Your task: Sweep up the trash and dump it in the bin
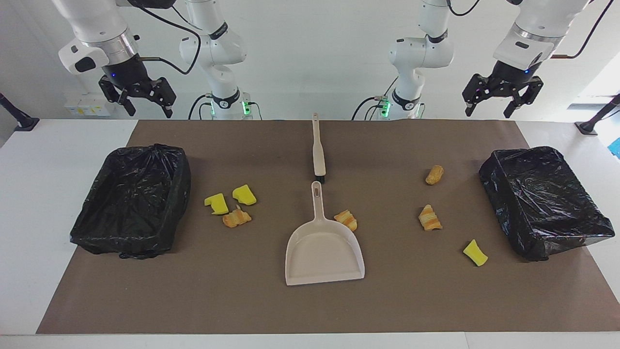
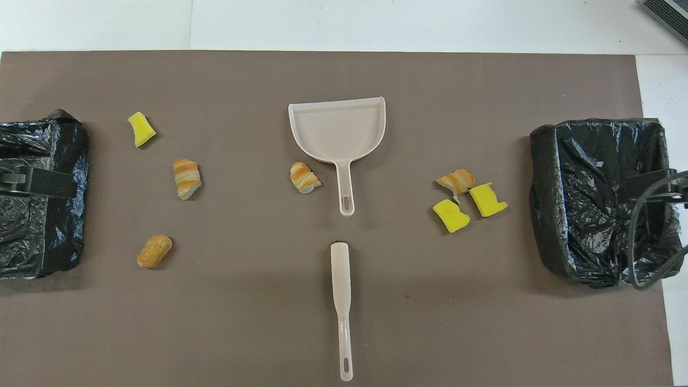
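Several bits of trash lie on the brown mat. Two yellow wedges point(image 1: 216, 203) point(image 1: 244, 195) and a striped lump point(image 1: 236, 218) lie beside the bin point(image 1: 131, 203) at the right arm's end. Another striped lump point(image 1: 346, 219) lies beside the beige dustpan's point(image 1: 322, 252) handle. A striped lump point(image 1: 429, 217), a tan lump point(image 1: 434, 175) and a yellow wedge point(image 1: 475, 252) lie toward the second bin point(image 1: 542, 203), at the left arm's end. The brush point(image 1: 318, 150) lies nearer the robots than the dustpan, in line with it. My right gripper point(image 1: 150, 111) and left gripper point(image 1: 494, 109) hang open and empty, high over their own ends.
Both bins are lined with black bags and stand at the two ends of the mat point(image 1: 193, 300). White tabletop point(image 1: 29, 194) borders the mat. In the overhead view each raised gripper partly covers the bin at its end.
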`<action>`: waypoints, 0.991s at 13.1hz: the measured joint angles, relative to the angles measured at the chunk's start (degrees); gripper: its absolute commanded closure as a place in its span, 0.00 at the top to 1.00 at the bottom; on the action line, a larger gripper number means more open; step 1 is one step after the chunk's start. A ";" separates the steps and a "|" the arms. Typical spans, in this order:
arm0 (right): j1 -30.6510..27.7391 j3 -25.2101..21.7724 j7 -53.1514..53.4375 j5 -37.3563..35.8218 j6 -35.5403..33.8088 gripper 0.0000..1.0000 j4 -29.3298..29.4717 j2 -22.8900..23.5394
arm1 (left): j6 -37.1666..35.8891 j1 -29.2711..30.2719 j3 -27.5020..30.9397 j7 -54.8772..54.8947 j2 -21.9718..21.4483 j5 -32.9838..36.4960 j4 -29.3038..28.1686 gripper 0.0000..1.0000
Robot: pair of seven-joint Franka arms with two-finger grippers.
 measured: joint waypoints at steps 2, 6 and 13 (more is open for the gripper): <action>0.00 0.00 0.00 0.00 0.00 1.00 0.00 0.00 | -0.02 0.00 0.04 0.00 0.04 -0.01 -0.05 1.00; -0.03 -0.01 0.00 -0.01 -0.03 1.00 -0.02 0.00 | -0.04 0.13 0.66 0.00 0.14 -0.01 -0.08 1.00; -0.04 -0.01 0.00 -0.01 -0.03 1.00 -0.02 0.00 | -0.06 0.13 0.76 0.00 0.20 -0.01 -0.75 1.00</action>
